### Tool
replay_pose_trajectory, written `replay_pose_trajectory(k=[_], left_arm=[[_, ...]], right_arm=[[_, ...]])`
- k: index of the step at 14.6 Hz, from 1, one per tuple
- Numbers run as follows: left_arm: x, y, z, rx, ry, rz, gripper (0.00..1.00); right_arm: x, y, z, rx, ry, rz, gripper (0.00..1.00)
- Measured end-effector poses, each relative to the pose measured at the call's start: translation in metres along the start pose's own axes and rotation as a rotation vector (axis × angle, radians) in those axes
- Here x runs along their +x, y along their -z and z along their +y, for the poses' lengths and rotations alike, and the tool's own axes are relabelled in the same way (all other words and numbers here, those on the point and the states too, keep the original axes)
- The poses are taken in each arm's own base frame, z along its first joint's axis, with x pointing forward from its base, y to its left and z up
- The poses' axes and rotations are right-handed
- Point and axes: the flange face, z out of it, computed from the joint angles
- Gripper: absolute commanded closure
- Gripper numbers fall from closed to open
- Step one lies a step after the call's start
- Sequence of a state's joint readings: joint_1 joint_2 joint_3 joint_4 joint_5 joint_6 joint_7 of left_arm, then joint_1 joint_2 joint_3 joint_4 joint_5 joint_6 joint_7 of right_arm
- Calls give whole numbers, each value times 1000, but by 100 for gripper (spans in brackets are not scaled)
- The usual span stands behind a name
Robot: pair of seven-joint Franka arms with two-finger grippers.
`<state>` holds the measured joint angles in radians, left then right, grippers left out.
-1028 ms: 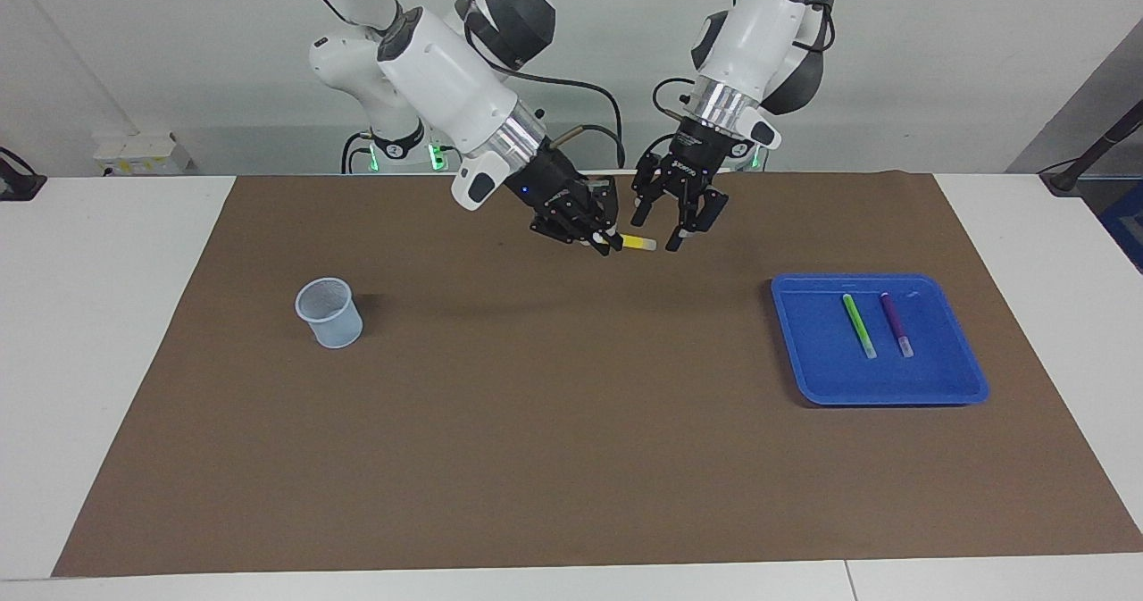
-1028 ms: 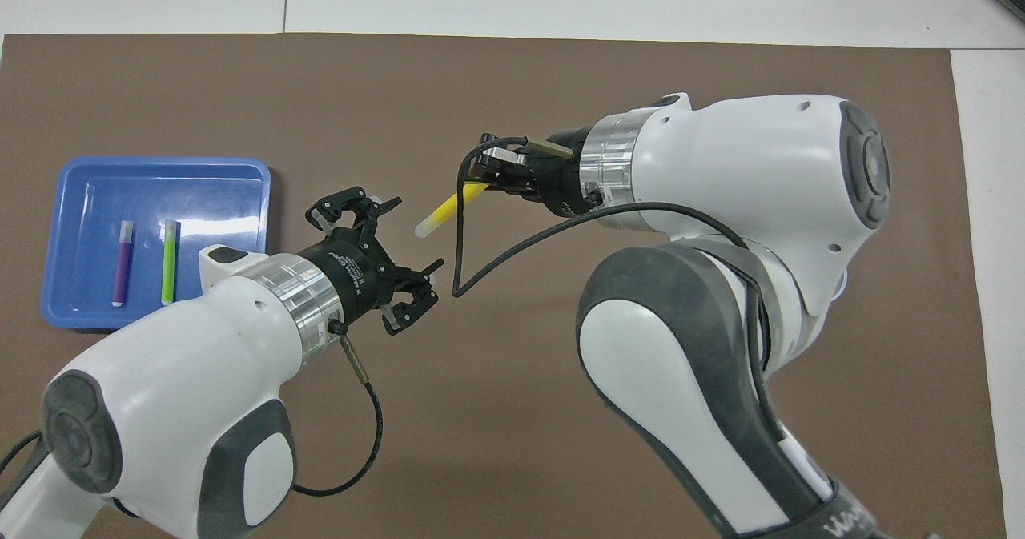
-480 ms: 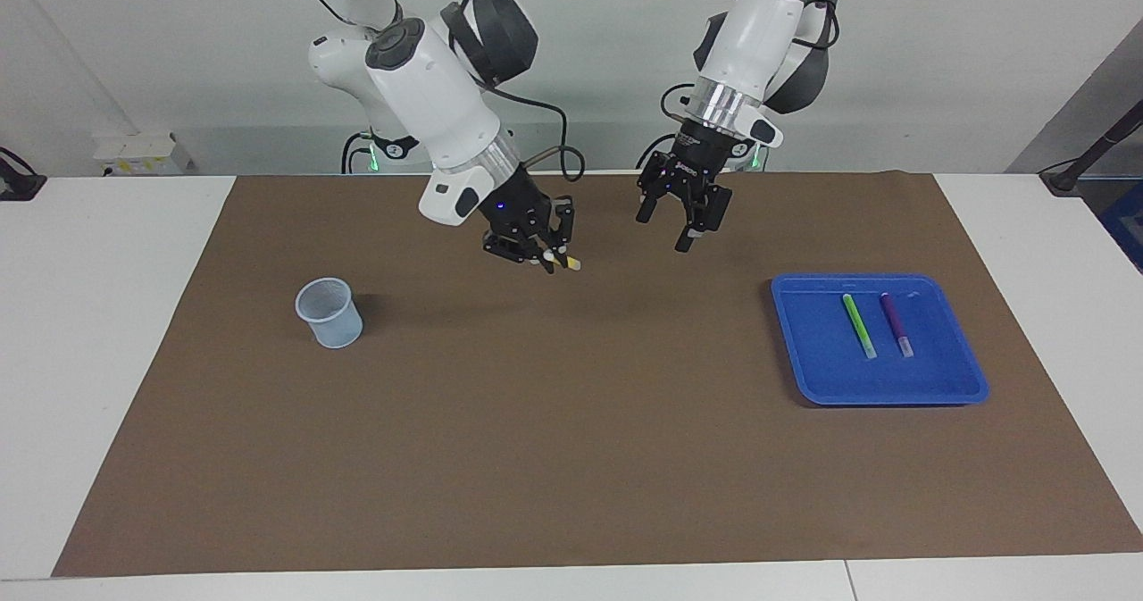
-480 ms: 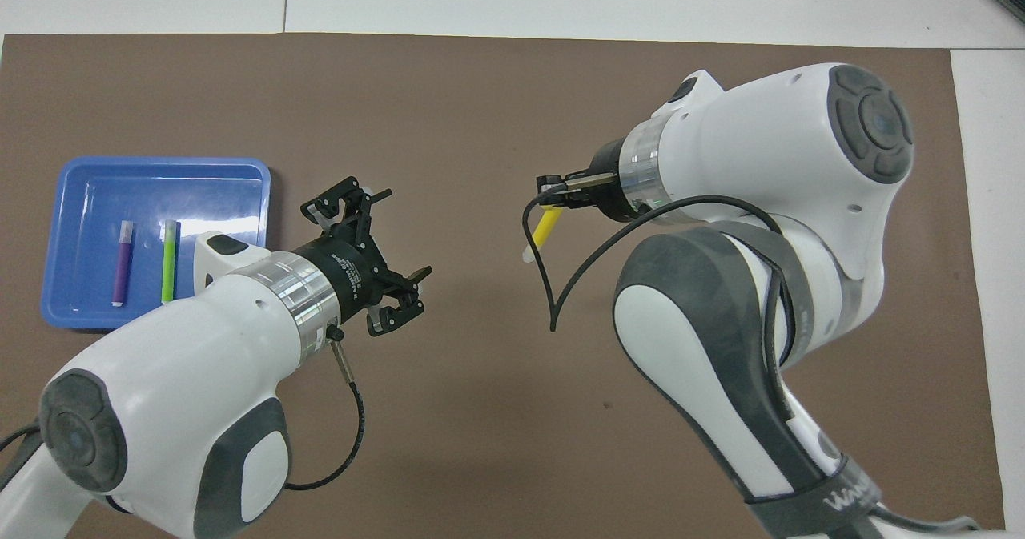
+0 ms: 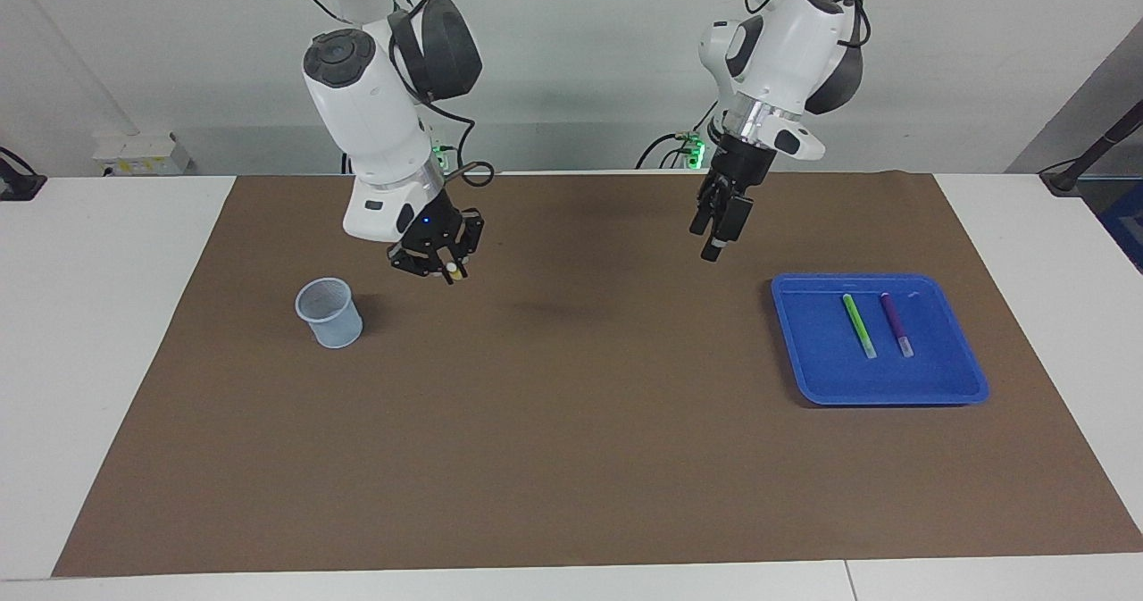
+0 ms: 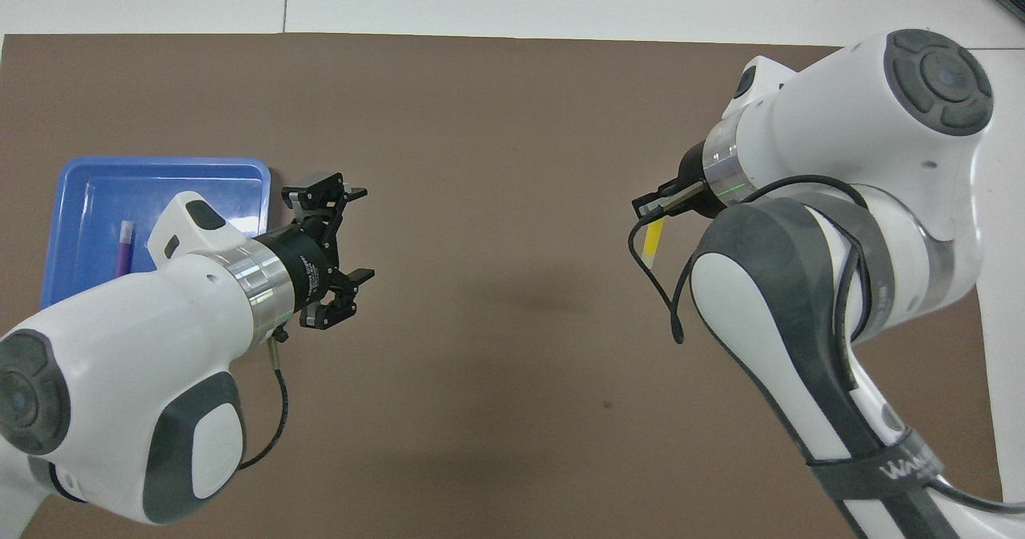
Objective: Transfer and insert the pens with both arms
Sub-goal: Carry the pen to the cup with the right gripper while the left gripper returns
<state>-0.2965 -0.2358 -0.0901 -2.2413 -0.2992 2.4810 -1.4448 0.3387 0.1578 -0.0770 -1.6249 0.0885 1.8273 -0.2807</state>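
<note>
Brown mat (image 5: 571, 458) lying flat, covering most of white counter (image 5: 107, 360). Pale blue mesh cup (image 5: 329, 313) standing upright on mat toward right arm's end, casting small shadow. Blue tray (image 5: 808, 378) sitting flat on mat toward left arm's end, well apart from cup, rim catching glare in overhead view (image 6: 160, 166). White socket box (image 5: 138, 153) sitting by wall at counter's edge.

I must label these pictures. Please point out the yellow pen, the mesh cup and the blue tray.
yellow pen (image 6: 653, 239), overhead view, on its yellow barrel
mesh cup (image 5: 336, 324), facing view, on its outer wall
blue tray (image 5: 839, 373), facing view, on its bare floor
</note>
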Motion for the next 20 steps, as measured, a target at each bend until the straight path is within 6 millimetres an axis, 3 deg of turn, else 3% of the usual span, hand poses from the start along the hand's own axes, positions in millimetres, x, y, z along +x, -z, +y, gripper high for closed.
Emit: replay_pose_trajectory(k=[4,7,9,11,16,20], left_arm=[[39,4,-12,113,-270,-5,0],[70,11,-22,182,-464,-30,0],[93,16,-27,205,-561,-42,0],[109,19,-31,220,-663,-58,0],[140,17,-41,240,-883,-90,0],[166,11,-49,253,-1032,-118,0]], right_arm=[[-20,2,53,-75,143,-42,100],[-42,-13,103,-87,212,-33,100],[-61,-29,123,-87,228,-33,100],[-73,-40,124,-82,227,-39,100],[-87,-46,121,-83,221,-32,100],[-103,-67,124,-90,210,-19,100]])
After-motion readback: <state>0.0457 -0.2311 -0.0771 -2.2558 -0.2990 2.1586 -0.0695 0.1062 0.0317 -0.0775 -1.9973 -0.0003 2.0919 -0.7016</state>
